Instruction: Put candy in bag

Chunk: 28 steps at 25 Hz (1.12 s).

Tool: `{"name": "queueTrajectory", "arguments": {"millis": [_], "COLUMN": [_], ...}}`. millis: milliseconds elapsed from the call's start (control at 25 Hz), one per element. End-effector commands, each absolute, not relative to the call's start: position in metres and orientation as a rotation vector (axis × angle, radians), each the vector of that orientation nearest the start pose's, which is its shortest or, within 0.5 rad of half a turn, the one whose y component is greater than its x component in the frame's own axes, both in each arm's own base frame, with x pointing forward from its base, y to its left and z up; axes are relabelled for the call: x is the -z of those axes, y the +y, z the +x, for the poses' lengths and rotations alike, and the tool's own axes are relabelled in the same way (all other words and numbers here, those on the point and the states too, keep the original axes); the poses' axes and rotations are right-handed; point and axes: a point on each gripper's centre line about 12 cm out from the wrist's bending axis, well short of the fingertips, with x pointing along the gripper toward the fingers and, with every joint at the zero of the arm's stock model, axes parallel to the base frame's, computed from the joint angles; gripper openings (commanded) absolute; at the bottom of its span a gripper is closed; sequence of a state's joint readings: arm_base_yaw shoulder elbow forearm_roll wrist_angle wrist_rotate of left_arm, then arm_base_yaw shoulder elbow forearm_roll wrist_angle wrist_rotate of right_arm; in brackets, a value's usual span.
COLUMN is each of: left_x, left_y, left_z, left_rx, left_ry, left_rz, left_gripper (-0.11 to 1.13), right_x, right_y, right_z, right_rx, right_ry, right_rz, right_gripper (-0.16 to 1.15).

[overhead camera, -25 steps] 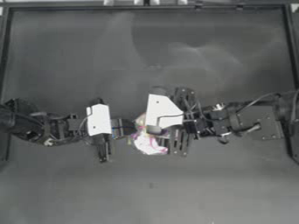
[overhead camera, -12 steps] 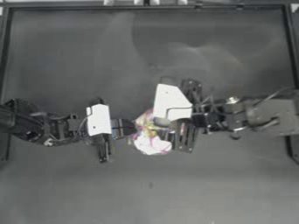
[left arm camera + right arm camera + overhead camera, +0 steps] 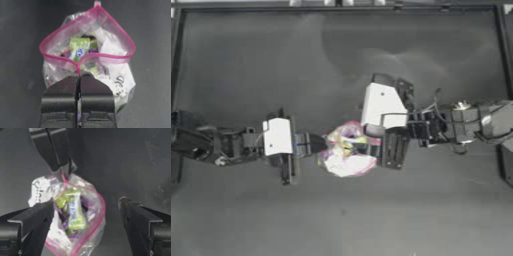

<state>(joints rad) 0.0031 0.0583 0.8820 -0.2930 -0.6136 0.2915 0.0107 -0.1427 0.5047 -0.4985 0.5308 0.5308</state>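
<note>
The bag point(image 3: 348, 155) is a clear zip bag with a pink seal strip point(image 3: 100, 15) and sits mid-table, its mouth held open. My left gripper point(image 3: 79, 75) is shut on the near rim of the bag, and it shows as dark jaws point(image 3: 63, 165) in the right wrist view. The candy point(image 3: 79, 48), pale yellow-green point(image 3: 75, 213), lies inside the open mouth on top of multicoloured sweets. My right gripper point(image 3: 86, 203) hangs open over the bag point(image 3: 76, 228), one finger on each side, holding nothing.
The dark table point(image 3: 345, 60) is bordered by a raised frame point(image 3: 338, 7) at the back and sides. The left arm point(image 3: 231, 145) and right arm point(image 3: 465, 122) meet at the middle of the table.
The right gripper has drawn back a little toward the right and the far side. The left gripper and the bag have stayed in place.
</note>
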Motion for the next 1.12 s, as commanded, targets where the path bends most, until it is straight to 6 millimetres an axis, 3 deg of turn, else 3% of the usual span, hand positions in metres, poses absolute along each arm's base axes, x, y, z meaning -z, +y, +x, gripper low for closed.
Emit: {"name": "queueTrajectory", "arguments": {"millis": [40, 480, 1120], "left_x": [-0.171, -0.191, -0.197], "left_y": [0.021, 0.021, 0.018], "left_z": [0.363, 0.347, 0.327], "left_rx": [-0.163, -0.159, -0.153], "left_ry": [0.267, 0.222, 0.205], "left_rz": [0.078, 0.093, 0.093], "left_gripper": [0.10, 0.10, 0.10], "right_x": [-0.260, -0.270, -0.272], "right_y": [-0.022, -0.016, -0.011], "right_z": [0.370, 0.355, 0.351], "right_rx": [0.249, 0.236, 0.225], "right_ry": [0.767, 0.734, 0.732], "right_rz": [-0.023, -0.008, -0.005], "right_gripper": [1.01, 1.01, 1.01]}}
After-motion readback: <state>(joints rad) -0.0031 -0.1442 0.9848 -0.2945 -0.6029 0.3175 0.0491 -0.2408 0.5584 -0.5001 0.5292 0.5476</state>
